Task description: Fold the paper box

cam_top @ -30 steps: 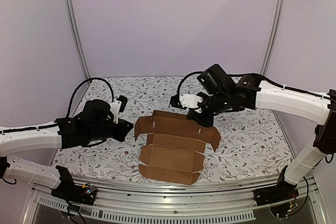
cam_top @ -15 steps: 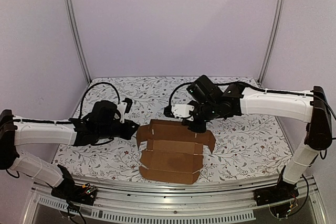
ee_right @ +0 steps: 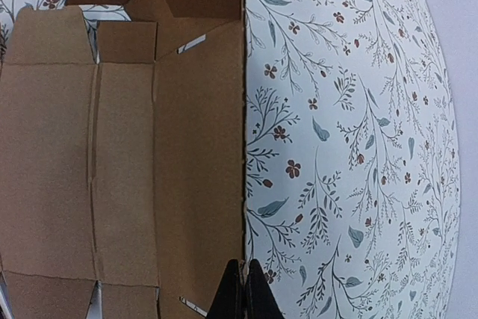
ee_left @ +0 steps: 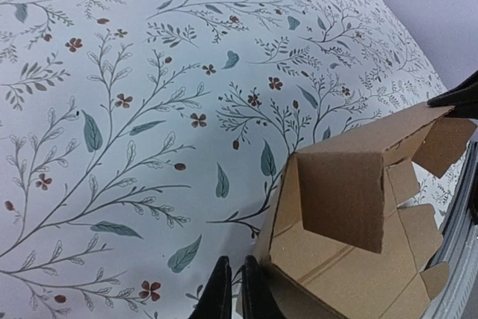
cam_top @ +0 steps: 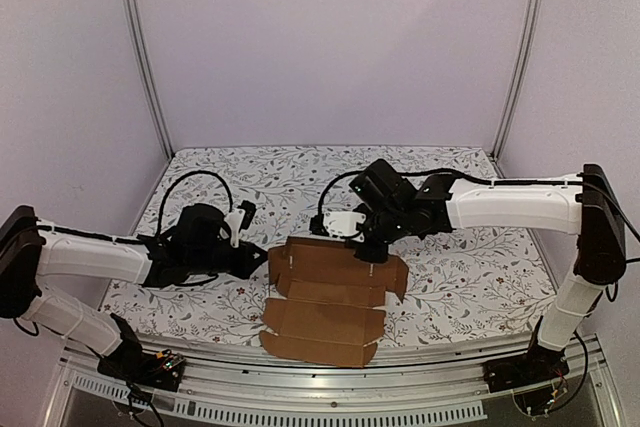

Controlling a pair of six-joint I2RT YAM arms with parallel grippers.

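The left claw [cam_top: 258, 259] is clenched on nothing, its fingers [ee_left: 221, 293] pinched almost together above the floral cloth [cam_top: 200, 172], just beside the 9 o'clock edge of the paper box [cam_top: 325, 297]. A second ago this arm was already beside the cardboard. It has since come down beside the left flap.

The box lies at the middle of the table, toward 6 o'clock and close to the near rail. It has slid a little nearer over that second, and its far panel now stands more steeply.

The left wrist view shows plain brown, unmarked card [ee_left: 351, 192] with creased panels, one wall raised and a small end tab bent inward. The near panels and notched flaps lie flat.

At the box's 12 o'clock edge the right claw [cam_top: 368, 250] is clenched on the cardboard. Its tips [ee_right: 240, 289] meet at the far rim of the raised panel [ee_right: 127, 169]. It has swept in from 2 o'clock and down.

With both arms now at the cardboard, the folding looks barely begun. One wall is coming up, the sides are still open, and the left side flap is probably next.
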